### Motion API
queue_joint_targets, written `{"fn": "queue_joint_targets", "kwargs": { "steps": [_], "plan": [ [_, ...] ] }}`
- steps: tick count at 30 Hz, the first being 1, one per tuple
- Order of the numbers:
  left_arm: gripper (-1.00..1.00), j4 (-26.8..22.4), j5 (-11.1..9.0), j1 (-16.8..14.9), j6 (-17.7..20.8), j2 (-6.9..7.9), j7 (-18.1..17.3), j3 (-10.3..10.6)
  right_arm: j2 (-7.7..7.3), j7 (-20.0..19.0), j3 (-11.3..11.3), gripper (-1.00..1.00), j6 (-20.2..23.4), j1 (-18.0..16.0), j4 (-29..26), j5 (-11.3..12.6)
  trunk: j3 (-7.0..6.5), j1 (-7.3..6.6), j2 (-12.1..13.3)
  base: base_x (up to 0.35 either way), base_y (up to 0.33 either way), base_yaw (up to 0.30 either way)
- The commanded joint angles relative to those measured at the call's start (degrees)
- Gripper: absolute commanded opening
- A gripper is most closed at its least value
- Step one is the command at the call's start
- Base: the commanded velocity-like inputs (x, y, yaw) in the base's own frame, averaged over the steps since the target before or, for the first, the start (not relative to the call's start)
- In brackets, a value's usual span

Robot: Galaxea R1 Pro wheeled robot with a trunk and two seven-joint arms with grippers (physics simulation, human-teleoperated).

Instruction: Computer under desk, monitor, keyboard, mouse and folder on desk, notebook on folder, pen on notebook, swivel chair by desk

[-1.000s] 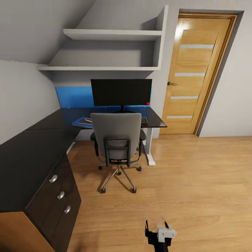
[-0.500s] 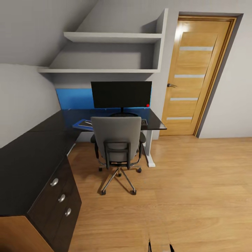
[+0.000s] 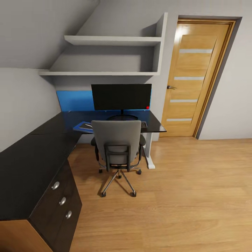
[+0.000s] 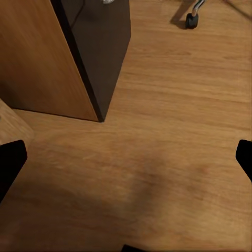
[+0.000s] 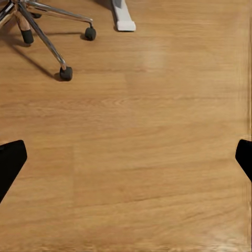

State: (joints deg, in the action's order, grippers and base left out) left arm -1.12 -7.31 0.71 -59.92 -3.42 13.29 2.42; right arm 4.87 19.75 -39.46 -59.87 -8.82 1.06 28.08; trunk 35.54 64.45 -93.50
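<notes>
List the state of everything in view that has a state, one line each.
monitor: upright on the desk, screen dark.
swivel chair: upright, pushed up to the desk, back toward the camera.
door: closed.
desk drawers: all shut.
left pincer: open, empty, over bare floor.
right pincer: open, empty, over bare floor.

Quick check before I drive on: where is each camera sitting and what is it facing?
Head view: high, facing the desk, monitor, swivel chair.
Left wrist view: aims down at floor by the drawer unit; fingertips at the edges.
Right wrist view: aims down at floor; fingertips apart.
Shared: chair castors, head and right wrist views.
</notes>
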Motion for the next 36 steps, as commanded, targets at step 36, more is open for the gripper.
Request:
{"fn": "queue_joint_targets", "kwargs": {
  "steps": [36],
  "plan": [
    [1.00, -0.20, -0.51, 0.17, 6.36, 0.13, -0.02, 0.32, -7.27, -0.13, -0.54, 1.00, 21.43, 4.24, -0.53, 0.09, -6.96, -7.91, 14.43, 0.000, 0.000, 0.000]
  ]
}}
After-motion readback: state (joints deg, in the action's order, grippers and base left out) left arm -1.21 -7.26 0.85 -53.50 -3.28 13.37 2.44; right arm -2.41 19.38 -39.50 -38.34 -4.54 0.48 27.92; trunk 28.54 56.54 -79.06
